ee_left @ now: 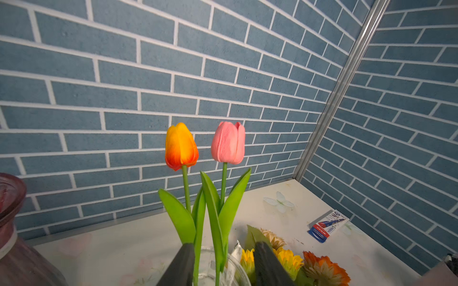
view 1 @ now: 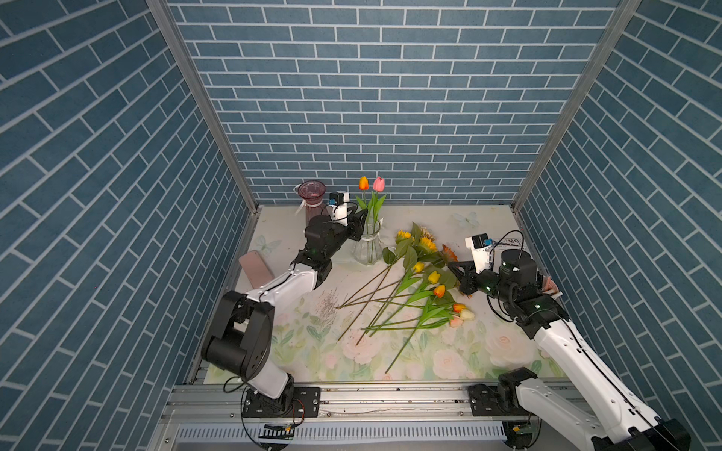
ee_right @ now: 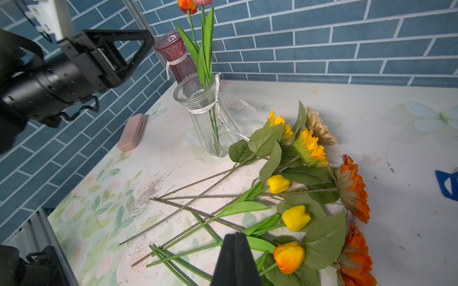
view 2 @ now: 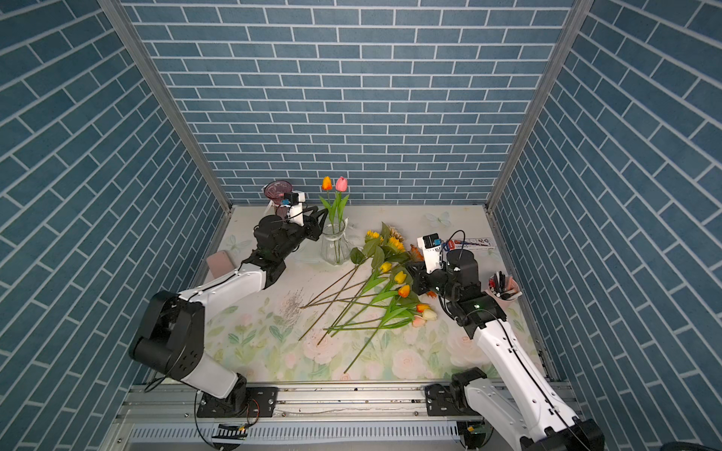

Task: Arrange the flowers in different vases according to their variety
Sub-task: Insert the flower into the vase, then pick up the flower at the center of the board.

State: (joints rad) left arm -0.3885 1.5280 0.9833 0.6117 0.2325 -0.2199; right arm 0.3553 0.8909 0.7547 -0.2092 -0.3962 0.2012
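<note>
- At the back of the table mat, the clear vase stands upright. It holds an orange tulip and a pink tulip, both erect with their stems inside the glass.
- Purple vase: upright just left of the clear vase, near the back wall, with a white ribbon at its neck.
- Left gripper: level with the mouth of the clear vase. The jaws are parted, and the two tulip stems and their leaves rise between the fingers. Whether a finger touches a leaf cannot be determined.
- Right gripper: jaws pressed together, poised low over the loose flowers. Contact with them cannot be confirmed.
- Loose flowers: lying flat in a crossed heap right of centre, with heads toward the right arm and stems fanning toward the front left.
- Yellow sunflowers lie nearest the clear vase, with a cream sunflower just behind them and orange sunflowers beside the right gripper.
- Two yellow tulips, a loose orange tulip and a cluster of three buds lie on the near side of the heap.
- Pink case: flat at the left edge of the mat, beside the left arm.
- Printed box and pen cup: at the right edge, seen in a top view.
</note>
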